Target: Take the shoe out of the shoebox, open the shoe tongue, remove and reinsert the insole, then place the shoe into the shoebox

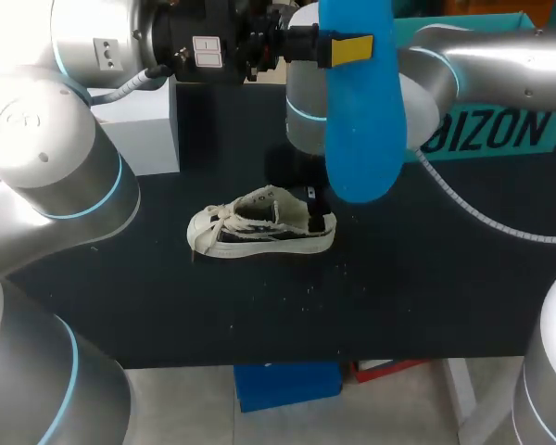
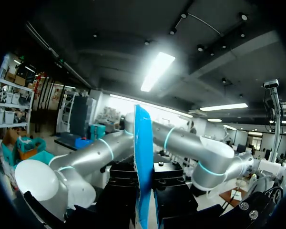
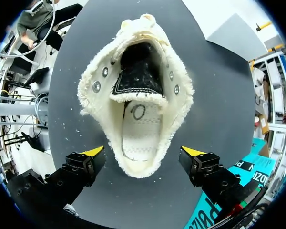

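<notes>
- Aim for the shoe point(image 3: 142, 95), resting on the table point(image 1: 426, 278) with tongue point(image 3: 136, 78) lying back toward the heel and mouth gaping (footbed bare).
- Close the right gripper point(image 3: 143, 152), now open astride the heel, to steady it.
- Lower the blue insole point(image 1: 360, 102), pinched on edge in the left gripper point(image 1: 350, 48) high above, leading end angled toward the toe.
- Slide under the tongue, then press flat before letting go.

Bright overhead light pouring onto a dark table point(image 1: 426, 278).
Ceiling strips point(image 2: 155, 71) blaze white in the left wrist view, the left tool point(image 2: 144, 202) clamping the insole point(image 2: 143, 143) sits in silhouette; pale shoe point(image 3: 138, 90) evenly lit, toe cavity deep in shadow.
</notes>
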Controlling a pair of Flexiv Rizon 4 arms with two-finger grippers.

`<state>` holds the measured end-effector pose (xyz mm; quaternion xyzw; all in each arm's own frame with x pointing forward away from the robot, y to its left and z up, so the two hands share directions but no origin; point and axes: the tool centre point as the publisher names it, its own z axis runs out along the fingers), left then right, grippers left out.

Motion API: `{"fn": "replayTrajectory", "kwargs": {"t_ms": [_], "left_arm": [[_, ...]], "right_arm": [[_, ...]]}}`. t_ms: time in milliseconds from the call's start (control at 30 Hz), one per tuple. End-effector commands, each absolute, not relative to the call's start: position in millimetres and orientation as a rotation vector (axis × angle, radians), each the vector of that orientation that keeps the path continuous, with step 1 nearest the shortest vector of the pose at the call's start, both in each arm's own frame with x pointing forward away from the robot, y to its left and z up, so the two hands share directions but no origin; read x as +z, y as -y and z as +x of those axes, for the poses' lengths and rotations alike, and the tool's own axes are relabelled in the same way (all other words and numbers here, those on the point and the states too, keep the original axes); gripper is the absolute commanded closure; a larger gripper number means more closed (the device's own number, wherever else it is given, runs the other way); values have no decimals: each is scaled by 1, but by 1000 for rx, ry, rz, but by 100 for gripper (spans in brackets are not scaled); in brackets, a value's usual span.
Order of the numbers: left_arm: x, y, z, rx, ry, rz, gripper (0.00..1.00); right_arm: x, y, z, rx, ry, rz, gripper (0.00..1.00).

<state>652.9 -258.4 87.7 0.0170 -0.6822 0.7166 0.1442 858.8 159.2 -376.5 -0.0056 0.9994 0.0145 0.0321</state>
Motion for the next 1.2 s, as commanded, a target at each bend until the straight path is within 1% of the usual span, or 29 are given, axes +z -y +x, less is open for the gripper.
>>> {"fn": "replayTrajectory", "kwargs": {"t_ms": [33,367,600,800,1200], "left_arm": [[88,259,652,2065,1969,51,100],[88,259,652,2065,1969,51,100],[88,259,652,2065,1969,51,100],[88,259,652,2065,1969,51,100],[88,259,652,2065,1969,51,100]], "right_arm": [[-380,-144,860,284,-3065,-25,0],[-375,-148,862,927,-2900,-94,0],[-377,-157,862,1201,-2841,-180,0],[-383,-163,860,1302,-2844,-194,0],[-403,-155,850,1358,-2821,-75,0]]}}
